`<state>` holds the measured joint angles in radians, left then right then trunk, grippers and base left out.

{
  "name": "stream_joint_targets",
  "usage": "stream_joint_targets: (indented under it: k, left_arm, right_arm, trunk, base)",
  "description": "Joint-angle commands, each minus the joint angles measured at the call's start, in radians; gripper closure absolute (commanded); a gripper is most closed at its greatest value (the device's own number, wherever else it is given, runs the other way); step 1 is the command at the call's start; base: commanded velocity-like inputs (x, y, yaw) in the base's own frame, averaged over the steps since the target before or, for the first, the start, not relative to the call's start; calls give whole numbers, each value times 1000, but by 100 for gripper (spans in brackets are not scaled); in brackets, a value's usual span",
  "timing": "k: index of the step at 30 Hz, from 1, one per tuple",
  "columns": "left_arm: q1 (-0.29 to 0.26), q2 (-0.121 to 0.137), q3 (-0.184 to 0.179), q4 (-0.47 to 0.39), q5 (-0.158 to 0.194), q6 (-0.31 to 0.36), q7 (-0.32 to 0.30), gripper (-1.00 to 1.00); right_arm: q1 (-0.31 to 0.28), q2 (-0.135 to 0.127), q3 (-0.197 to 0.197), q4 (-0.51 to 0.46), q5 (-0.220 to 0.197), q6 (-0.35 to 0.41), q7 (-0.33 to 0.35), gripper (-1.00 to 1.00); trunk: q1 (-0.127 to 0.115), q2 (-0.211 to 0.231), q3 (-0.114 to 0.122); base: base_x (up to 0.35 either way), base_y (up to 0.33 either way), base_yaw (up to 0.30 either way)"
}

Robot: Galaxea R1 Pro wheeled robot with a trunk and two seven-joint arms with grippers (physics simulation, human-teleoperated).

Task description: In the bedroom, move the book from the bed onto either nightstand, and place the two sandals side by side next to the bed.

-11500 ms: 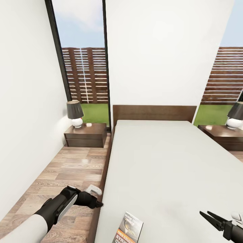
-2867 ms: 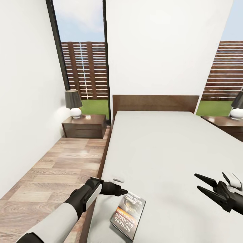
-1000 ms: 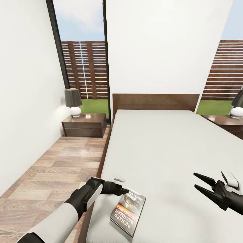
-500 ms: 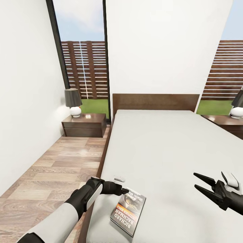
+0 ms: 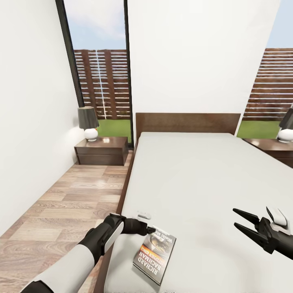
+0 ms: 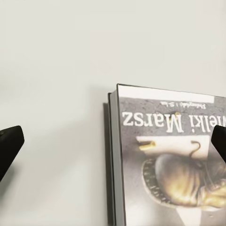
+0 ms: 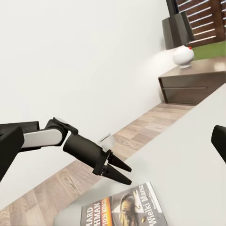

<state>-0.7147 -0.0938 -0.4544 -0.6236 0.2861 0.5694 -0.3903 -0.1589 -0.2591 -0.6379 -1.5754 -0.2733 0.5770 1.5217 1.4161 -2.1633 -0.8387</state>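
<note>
**Left gripper closes in on book at foot of bed**

Since the earliest frame, the left arm has been swung from over the floor to above the mattress, and the view has been brought nearer, so the whole book is now seen; over the last second almost nothing has shifted.

The bed, pale grey within its dark frame, is seen stretching to the headboard. One nightstand with its lamp is set in the far left corner beside the window, well apart from the arms; part of a second is caught at the right edge. The book is left lying flat, cover up, on the mattress near the bed's left edge. The left gripper is held just beside the book's upper corner, its jaws spread wide on either side of the book's left edge in the left wrist view. The right gripper is poised over bare mattress, also spread wide, holding nothing.

The book step is judged to be in hand, with no grasp yet made. A descent onto the book's edge and a firm closing would be called for next. The sandals are yet to be dealt with.
</note>
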Motion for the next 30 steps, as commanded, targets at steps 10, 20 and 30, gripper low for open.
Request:
stream_joint_targets:
  k: [10, 20, 30]
  left_arm:
    - [0, 0, -1, -15, 5, 6, 1, -100]
    - [0, 1, -2, -26, 4, 6, 1, -100]
    - [0, 2, -3, -31, 4, 6, 1, -100]
  right_arm:
    - [-1, 0, 0, 1, 0, 11, 3, -100]
    - [-1, 0, 1, 1, 0, 11, 3, -100]
    - [-1, 1, 1, 3, 0, 11, 3, -100]
  trunk:
    - [15, -29, -14]
    - [23, -43, -20]
    - [27, -50, -23]
  base:
    - [0, 0, 0]
    - [0, 0, 0]
    - [0, 0, 0]
